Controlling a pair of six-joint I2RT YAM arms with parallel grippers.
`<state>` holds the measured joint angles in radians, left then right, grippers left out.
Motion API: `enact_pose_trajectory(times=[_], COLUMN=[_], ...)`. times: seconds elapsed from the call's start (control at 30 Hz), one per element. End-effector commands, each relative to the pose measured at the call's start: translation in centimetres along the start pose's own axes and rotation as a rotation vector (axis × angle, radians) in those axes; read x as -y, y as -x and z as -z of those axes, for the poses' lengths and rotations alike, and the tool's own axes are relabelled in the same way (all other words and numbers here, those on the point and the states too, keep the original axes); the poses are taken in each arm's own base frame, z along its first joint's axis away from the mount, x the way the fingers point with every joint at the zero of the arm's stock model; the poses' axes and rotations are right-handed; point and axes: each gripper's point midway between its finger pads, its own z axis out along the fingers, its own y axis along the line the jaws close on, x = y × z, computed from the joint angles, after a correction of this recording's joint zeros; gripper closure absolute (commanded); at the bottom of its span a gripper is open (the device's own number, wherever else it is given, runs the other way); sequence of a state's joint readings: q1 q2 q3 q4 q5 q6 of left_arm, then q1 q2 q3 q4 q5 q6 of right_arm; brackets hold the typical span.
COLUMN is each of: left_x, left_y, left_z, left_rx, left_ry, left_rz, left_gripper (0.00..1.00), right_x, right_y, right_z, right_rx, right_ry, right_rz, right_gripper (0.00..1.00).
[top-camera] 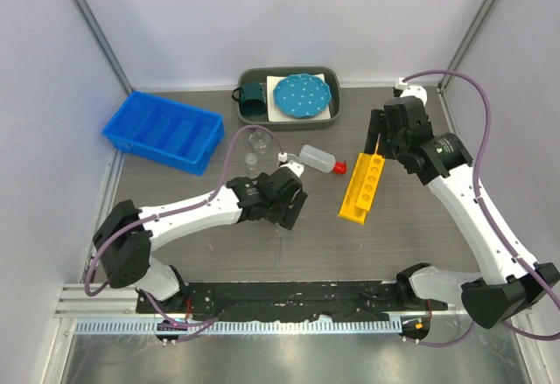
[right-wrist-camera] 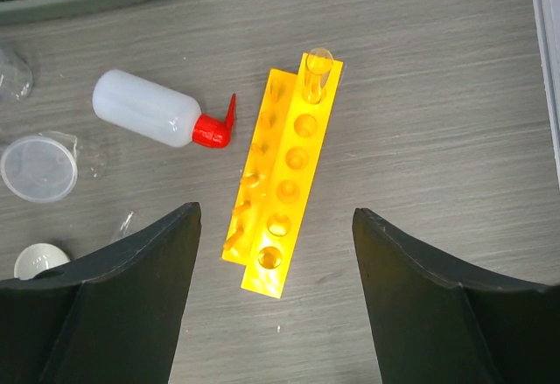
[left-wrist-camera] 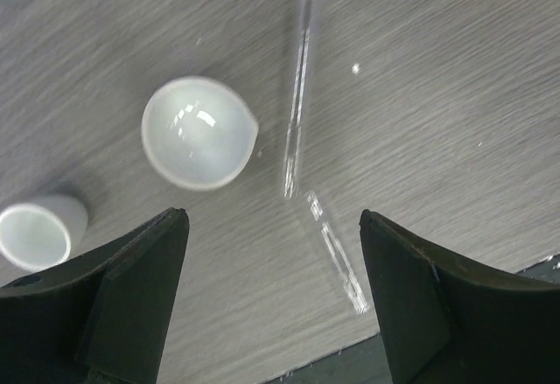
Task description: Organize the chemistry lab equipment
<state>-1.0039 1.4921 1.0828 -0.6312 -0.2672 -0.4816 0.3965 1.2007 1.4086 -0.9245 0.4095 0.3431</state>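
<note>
A long yellow holed rack (top-camera: pixel 361 187) lies mid-table; in the right wrist view (right-wrist-camera: pixel 284 183) it holds one clear tube (right-wrist-camera: pixel 317 73) at its far end. A white squeeze bottle (top-camera: pixel 315 157) with a red nozzle (right-wrist-camera: pixel 214 129) lies on its side left of the rack. My right gripper (top-camera: pixel 381 137) (right-wrist-camera: pixel 276 212) is open and empty above the rack. My left gripper (top-camera: pixel 287 212) (left-wrist-camera: pixel 273 216) is open and empty above the table. Beyond it lie a white round dish (left-wrist-camera: pixel 199 132), a small white cup (left-wrist-camera: pixel 39 231) and two clear glass tubes (left-wrist-camera: pixel 297 95).
A clear beaker (right-wrist-camera: pixel 37 167) and a small flask (top-camera: pixel 257 139) stand left of the bottle. A blue divided bin (top-camera: pixel 164 130) sits at the far left. A grey tray (top-camera: pixel 331 117) at the back holds a teal mug (top-camera: pixel 253 100) and a blue dotted plate (top-camera: pixel 302 95).
</note>
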Motion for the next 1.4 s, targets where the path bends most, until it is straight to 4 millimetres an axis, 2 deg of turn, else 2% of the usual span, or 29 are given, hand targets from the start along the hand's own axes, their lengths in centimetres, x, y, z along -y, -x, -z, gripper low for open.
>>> enact_pose_trajectory(times=[0.0,0.17,0.57,1.0,1.37], left_x=[2.9,4.7,5.2,3.0,3.4], left_y=[3.9,4.7,4.5,5.0,3.0], left_z=[-0.6,-1.9,-5.6,-8.2,-9.7], left_rx=[0.089,0.085,0.044,0.005,-0.048], left_ry=[-0.07,-0.109,-0.071,-0.065,-0.089], left_rz=[-0.035,-0.071,-0.143,-0.094,-0.069], left_gripper=[0.18,0.28,0.43,0.45,0.49], right_x=[0.2,0.4,0.6,0.5,0.3], right_y=[0.0,-0.3,0.1,-0.1,-0.3], right_z=[1.1,1.7,3.4,3.2,2.9], right_rx=[0.027,0.032,0.061,0.06,0.058], right_ry=[0.019,0.035,0.075,0.079,0.09], right_rz=[-0.018,-0.019,-0.017,0.0,0.002], right_gripper=[0.25,0.25,0.24,0.24,0.24])
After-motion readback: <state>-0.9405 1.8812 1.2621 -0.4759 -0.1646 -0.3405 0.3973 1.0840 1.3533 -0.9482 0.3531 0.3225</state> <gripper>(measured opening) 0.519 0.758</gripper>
